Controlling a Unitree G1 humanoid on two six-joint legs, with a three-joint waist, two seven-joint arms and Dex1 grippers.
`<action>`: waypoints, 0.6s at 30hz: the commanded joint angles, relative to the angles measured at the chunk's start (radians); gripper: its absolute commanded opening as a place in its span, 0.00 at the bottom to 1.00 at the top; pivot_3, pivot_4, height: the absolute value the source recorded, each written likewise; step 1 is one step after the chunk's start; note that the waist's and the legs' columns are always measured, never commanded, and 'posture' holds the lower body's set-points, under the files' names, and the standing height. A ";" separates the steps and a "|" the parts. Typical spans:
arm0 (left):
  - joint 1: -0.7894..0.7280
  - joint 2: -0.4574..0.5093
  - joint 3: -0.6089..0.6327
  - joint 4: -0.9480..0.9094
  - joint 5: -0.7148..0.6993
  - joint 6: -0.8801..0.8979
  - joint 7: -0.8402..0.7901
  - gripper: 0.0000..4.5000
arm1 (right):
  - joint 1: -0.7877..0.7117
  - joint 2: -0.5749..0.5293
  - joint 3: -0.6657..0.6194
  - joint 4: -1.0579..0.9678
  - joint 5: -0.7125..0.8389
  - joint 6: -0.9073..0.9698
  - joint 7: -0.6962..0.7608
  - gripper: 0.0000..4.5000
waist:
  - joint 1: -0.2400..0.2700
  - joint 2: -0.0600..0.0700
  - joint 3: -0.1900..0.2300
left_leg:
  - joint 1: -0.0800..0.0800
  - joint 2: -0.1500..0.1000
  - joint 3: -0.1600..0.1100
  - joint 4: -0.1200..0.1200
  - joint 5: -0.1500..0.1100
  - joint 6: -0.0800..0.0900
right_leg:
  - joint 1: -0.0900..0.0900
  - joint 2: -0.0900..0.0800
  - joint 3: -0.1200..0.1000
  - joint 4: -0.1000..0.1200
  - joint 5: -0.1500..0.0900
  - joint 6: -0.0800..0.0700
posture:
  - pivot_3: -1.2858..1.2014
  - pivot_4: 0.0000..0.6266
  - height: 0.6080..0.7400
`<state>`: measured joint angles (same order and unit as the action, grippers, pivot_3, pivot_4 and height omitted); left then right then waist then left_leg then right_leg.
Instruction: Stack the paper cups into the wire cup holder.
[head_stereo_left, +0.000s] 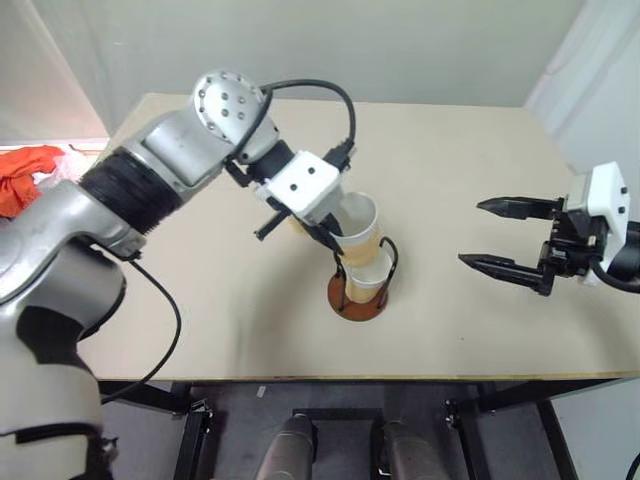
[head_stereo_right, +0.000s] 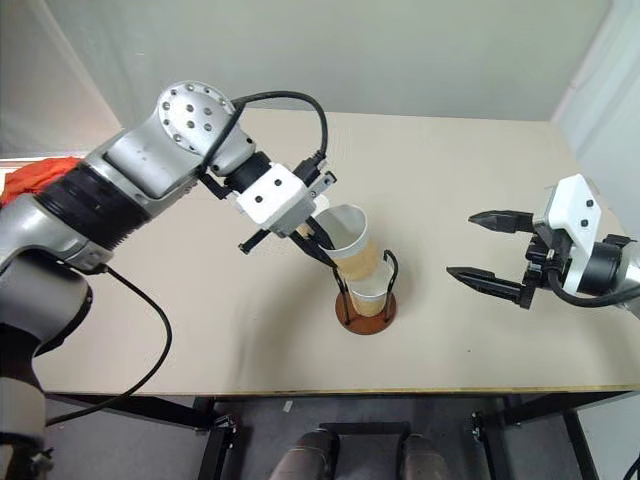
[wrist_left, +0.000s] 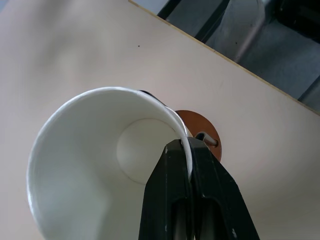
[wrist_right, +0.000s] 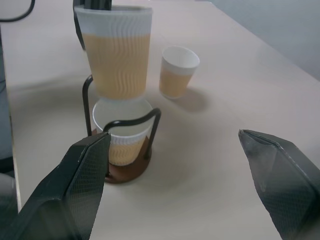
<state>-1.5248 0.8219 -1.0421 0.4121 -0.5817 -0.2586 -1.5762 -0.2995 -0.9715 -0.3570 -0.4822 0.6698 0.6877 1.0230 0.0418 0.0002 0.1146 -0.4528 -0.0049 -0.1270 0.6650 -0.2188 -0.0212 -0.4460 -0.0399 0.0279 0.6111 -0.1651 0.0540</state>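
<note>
My left gripper (head_stereo_left: 335, 240) is shut on the rim of a paper cup (head_stereo_left: 357, 225), one finger inside and one outside. It holds this tan, white-rimmed cup tilted just above the wire cup holder (head_stereo_left: 358, 303), whose black loops rise from a reddish-brown disc. A second paper cup (wrist_right: 122, 137) sits upright inside the holder, directly below the held one (wrist_right: 117, 55). A third paper cup (wrist_right: 177, 70) stands upright on the table beyond the holder. My right gripper (head_stereo_left: 472, 232) hovers open to the right of the holder, with nothing between its fingers.
The beige table (head_stereo_left: 480, 330) has its front edge close to me. An orange-red cloth (head_stereo_left: 25, 170) lies off the table at the far left. A black cable (head_stereo_left: 165, 330) hangs from my left arm over the table's front left.
</note>
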 joint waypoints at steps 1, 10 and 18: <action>-0.008 -0.007 0.031 -0.002 -0.008 0.014 -0.038 0.01 | -0.002 -0.025 -0.047 -0.031 0.021 0.001 -0.023 0.97 | 0.001 0.000 0.000 | -0.001 0.000 0.000 0.001 -0.001 0.001 | 0.000 0.000 0.000 -0.001 0.001 0.001 | 0.52 0.24 1.00; 0.003 -0.054 0.063 0.048 0.055 -0.022 -0.038 0.44 | 0.009 -0.039 -0.051 -0.036 0.037 0.003 -0.040 0.97 | 0.004 0.000 0.000 | 0.000 -0.001 0.001 0.003 -0.006 0.010 | 0.000 -0.001 0.001 0.000 0.002 0.003 | 0.52 0.24 1.00; 0.027 -0.105 0.166 0.137 0.158 -0.059 -0.038 0.95 | 0.011 -0.043 -0.042 -0.029 0.033 -0.006 -0.036 0.97 | 0.006 0.000 0.000 | 0.000 -0.001 0.003 0.004 -0.005 0.011 | 0.001 -0.001 0.001 0.000 0.003 0.004 | 0.52 0.24 1.00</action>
<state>-1.4897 0.7090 -0.9241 0.5318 -0.4374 -0.3023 -1.5771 -0.2823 -0.9961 -0.3726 -0.4888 0.6865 0.6943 0.9886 0.0474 0.0004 0.1146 -0.4527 -0.0061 -0.1243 0.6686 -0.2237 -0.0107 -0.4455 -0.0411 0.0293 0.6107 -0.1622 0.0577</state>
